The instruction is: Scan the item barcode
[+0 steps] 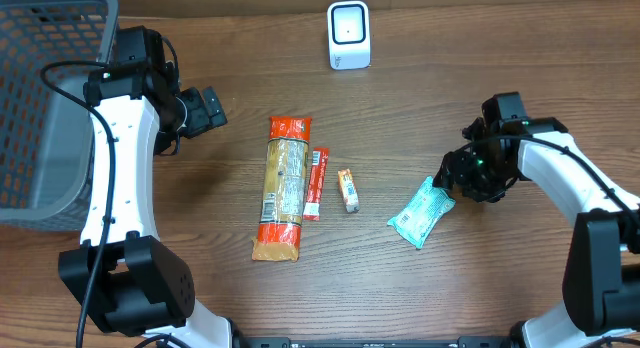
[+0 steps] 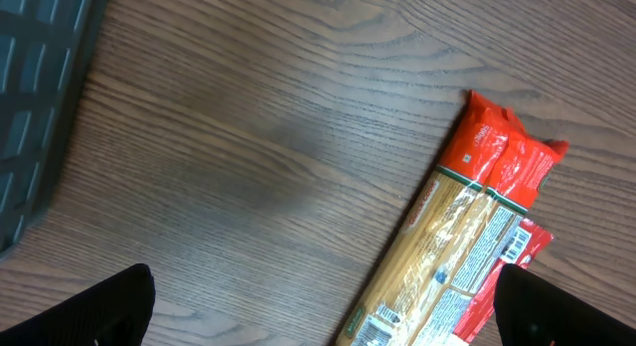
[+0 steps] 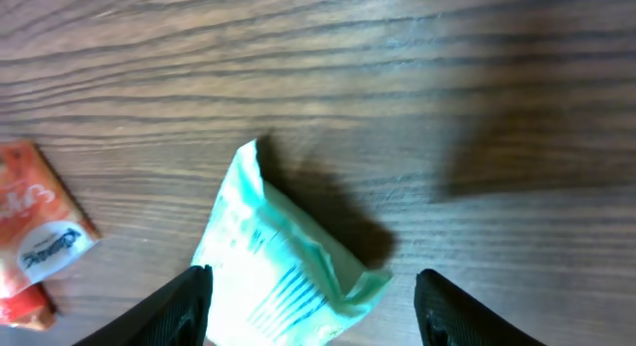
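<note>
1 teal packet (image 1: 424, 212), flat, well to the right and front of the white scanner (image 1: 349, 35), straddled by parted, empty right gripper (image 1: 453, 180); left gripper (image 1: 213, 106) agape, idle; best pinched mid-body, barcode lines (image 3: 288, 286) left uncovered.

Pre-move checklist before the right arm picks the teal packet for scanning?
1. Right gripper open, a finger on each side of the teal packet: ok.
2. Packet gripped: not ok. It lies on the table and the jaws are not closed on it.
3. Barcode facing up: cannot tell. Dark lines show on the top face but are too blurred to read.
4. Scanner upright, with bare table between it and the packet: ok.
5. Left gripper open, holding nothing and clear of the right arm, between the basket and the pasta pack: ok.
</note>
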